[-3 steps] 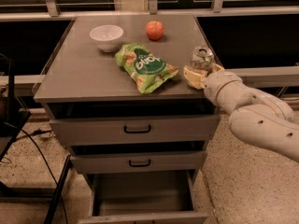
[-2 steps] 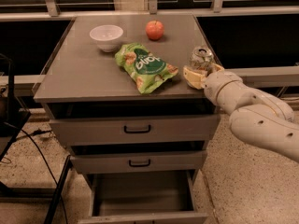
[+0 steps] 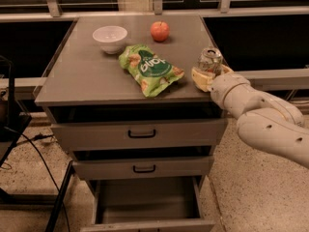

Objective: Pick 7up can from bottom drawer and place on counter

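A robot's gripper (image 3: pixel 207 75) opens around the lower part of the 7up can (image 3: pixel 210 59) at the right edge of the counter (image 3: pixel 82 76), a little back from the front right corner. The pale yellow fingers (image 3: pixel 200 79) are spread apart around the can. The can stands upright with its silver top showing; whether its base rests on the grey surface or sits just above it cannot be told. The white, jointed arm (image 3: pixel 260 115) reaches in from the right side of the cabinet, past the counter's right edge.

Just beside the can, toward the middle of the counter near its front edge, lies a crinkled green snack bag (image 3: pixel 149 69), apart from both can and gripper. A white bowl (image 3: pixel 110 36) sits toward the back left, and a red apple (image 3: pixel 160 31) stands near the back edge, to the right of the bowl.

Below, the bottom drawer (image 3: pixel 145 224) is pulled out, its grey tray open to view. The top drawer (image 3: pixel 96 135) and middle drawer (image 3: pixel 101 169) above it, each with a black handle, are pushed in. A black cable (image 3: pixel 46 166) trails over the speckled floor (image 3: pixel 241 187) to the left of the cabinet.
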`<state>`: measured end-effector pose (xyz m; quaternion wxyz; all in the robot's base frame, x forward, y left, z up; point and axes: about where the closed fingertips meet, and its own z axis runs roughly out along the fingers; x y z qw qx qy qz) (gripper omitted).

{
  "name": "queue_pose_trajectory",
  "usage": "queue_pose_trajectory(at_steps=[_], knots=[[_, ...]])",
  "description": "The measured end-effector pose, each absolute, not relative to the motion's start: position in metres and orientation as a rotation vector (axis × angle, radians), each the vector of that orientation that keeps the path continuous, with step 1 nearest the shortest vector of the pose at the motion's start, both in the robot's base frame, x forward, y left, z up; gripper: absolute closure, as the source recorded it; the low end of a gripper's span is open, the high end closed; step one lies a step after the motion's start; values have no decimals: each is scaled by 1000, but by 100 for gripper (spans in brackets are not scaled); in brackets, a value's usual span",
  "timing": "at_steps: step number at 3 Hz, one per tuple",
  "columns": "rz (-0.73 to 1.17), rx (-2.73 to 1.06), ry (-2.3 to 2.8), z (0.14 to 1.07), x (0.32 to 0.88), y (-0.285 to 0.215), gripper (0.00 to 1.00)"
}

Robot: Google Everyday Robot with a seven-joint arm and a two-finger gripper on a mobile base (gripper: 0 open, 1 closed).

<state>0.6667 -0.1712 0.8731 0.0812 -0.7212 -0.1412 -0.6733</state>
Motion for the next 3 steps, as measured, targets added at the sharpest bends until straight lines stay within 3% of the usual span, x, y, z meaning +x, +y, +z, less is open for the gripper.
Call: queue_pose_trajectory(at_steps=[1,3], knots=[[-2012,-2156,-422,873,667,-171,4],[-2012,-2156,-422,873,667,-171,0]])
